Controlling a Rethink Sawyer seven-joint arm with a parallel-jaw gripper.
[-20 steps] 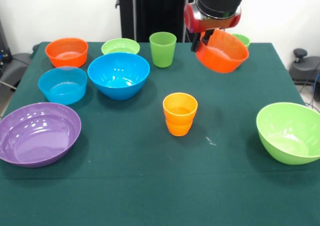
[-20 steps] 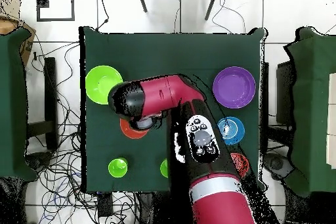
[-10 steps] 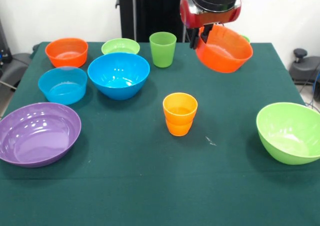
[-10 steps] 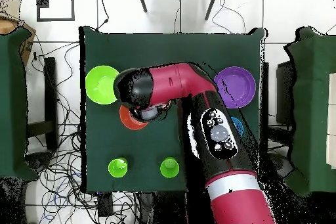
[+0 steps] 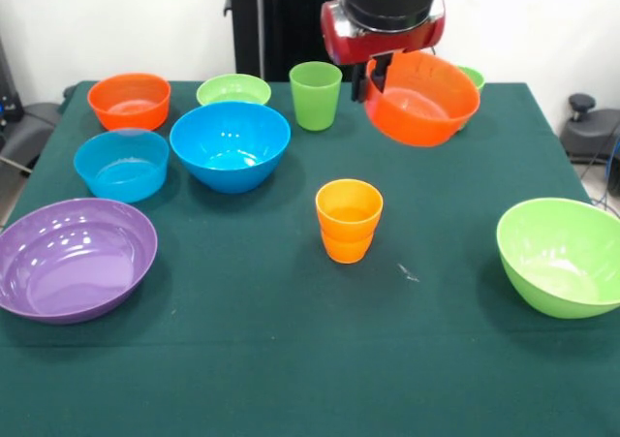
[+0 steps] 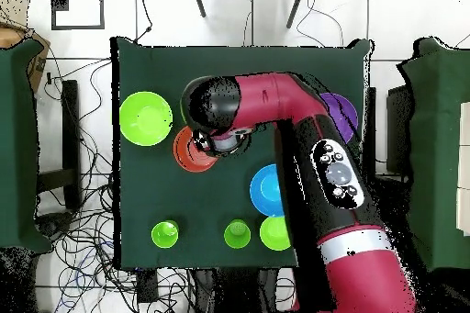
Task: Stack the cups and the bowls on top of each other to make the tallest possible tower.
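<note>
Front view: end effector [image 5: 380, 74] clamped on the near-left rim of an orange bowl [image 5: 422, 100], bowl tilted and held clear of the surface [image 5: 291, 359]. Orange cup [image 5: 349, 220] stands upright mid-surface, below and left of the held bowl, well apart from it; looks like 2 nested cups. No stacked tower visible otherwise. Green cup [image 5: 316, 95] upright at the back, just left of the end effector. 2nd orange bowl [image 5: 129, 100] back left, small lime bowl [image 5: 233, 90] beside it. Big blue bowl [image 5: 231, 145] and light blue bowl [image 5: 121, 164] side by side, nearly touching. Purple bowl [image 5: 76, 258] front left, large lime bowl [image 5: 563, 256] front right.

Overhead view: arm [image 6: 303, 144] covers the middle of the surface; held orange bowl [image 6: 189, 151] pokes out under the wrist, beside the large lime bowl [image 6: 145, 117]. Blue bowl [image 6: 266, 190] partly under the arm. Orange cup hidden.
</note>
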